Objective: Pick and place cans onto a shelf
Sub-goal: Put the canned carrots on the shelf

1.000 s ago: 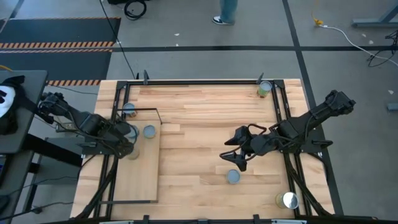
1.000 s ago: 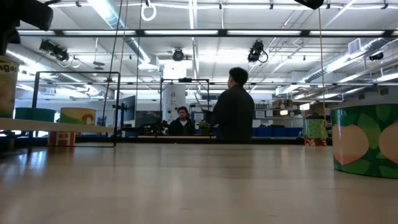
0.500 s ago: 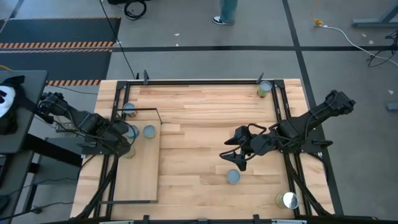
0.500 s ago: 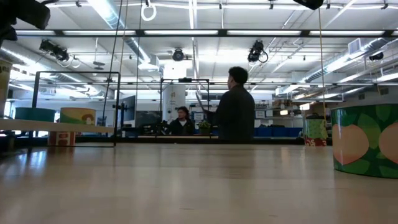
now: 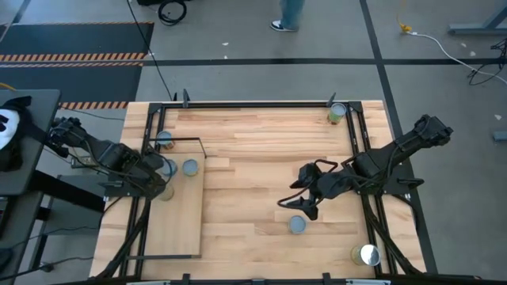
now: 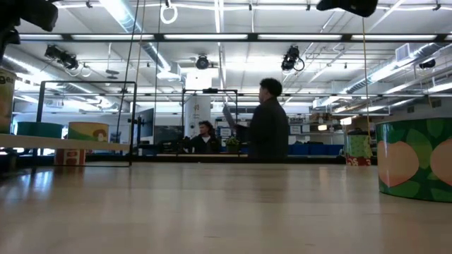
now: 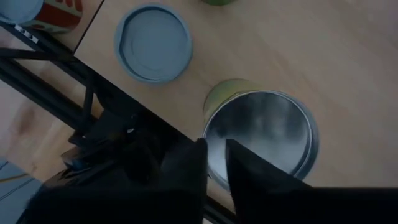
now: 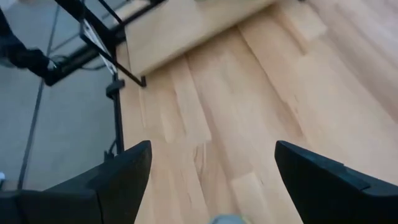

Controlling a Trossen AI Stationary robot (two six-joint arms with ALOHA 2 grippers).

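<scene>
The shelf [image 5: 181, 214] is a light-wood board in a black frame at the table's left. My left gripper [image 5: 156, 180] is over its left edge, opening at the rim of a green-sided can with a silvery top [image 7: 261, 134], which also shows at the left edge of the low view [image 6: 6, 99]. A pale-blue-topped can [image 7: 153, 43] stands on the shelf close by [image 5: 190, 167]. My right gripper [image 5: 295, 203] is open above the table, just far of a pale-blue-topped can [image 5: 297, 225] standing on the tabletop. Its fingers [image 8: 211, 186] are spread wide and hold nothing. My left gripper comes at the can from above. The can's near rim [image 7: 206, 138] runs into the narrow gap between the two fingers. One finger [image 7: 186, 171] is outside the wall and the other [image 7: 255, 177] is over the silvery top. The fingers hide the contact itself. The can stays upright.
A can [image 5: 338, 112] stands at the table's far right corner and a silvery-topped one [image 5: 367, 254] at the near right. A red-sided can [image 7: 43, 12] stands by the shelf's far left corner [image 5: 165, 140]. People stand in the room beyond [image 6: 268, 120].
My left gripper has hardly moved but has begun to open at the can, which stays upright. My right gripper has gone a little down and toward the near edge, closer to the pale-blue-topped can on the tabletop.
</scene>
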